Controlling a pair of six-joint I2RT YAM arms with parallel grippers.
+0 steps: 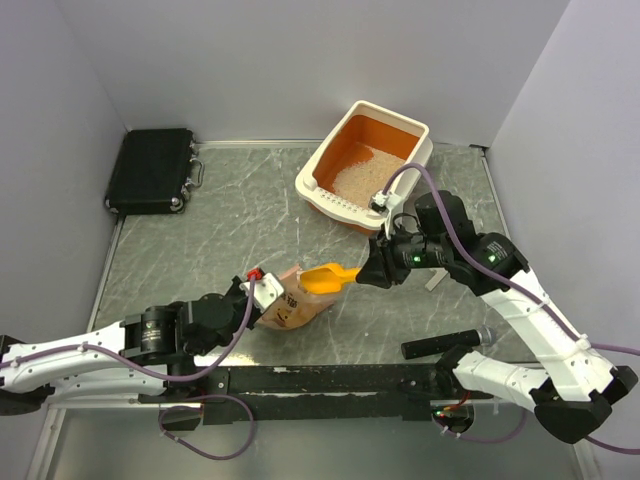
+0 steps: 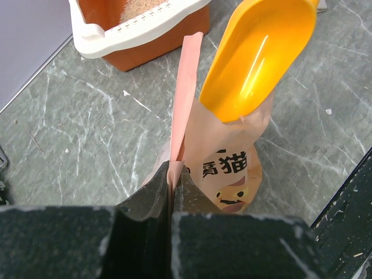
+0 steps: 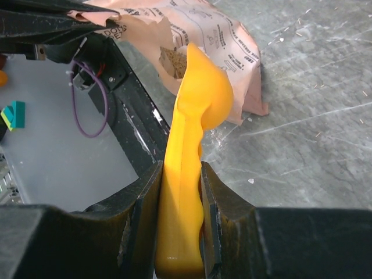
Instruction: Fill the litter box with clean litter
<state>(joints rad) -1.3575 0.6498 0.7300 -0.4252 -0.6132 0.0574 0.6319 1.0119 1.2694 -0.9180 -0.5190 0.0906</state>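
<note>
On the table, the litter box stands just beyond the right gripper. The bag is between both grippers; the left gripper is closed tight on its top edge. The right gripper clamps the handle of the yellow scoop, whose bowl, empty I think, sits at the bag's mouth. Only a thin patch of clean litter lies in the box. The scoop should dig deep, then come out level and travel slowly.

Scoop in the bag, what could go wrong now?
The left tool pinches the bag by just its thin top edge, so it might slip or tip as the scoop pushes in. The litter box sits apart from the bag, so litter could spill on the table during the carry.
</note>
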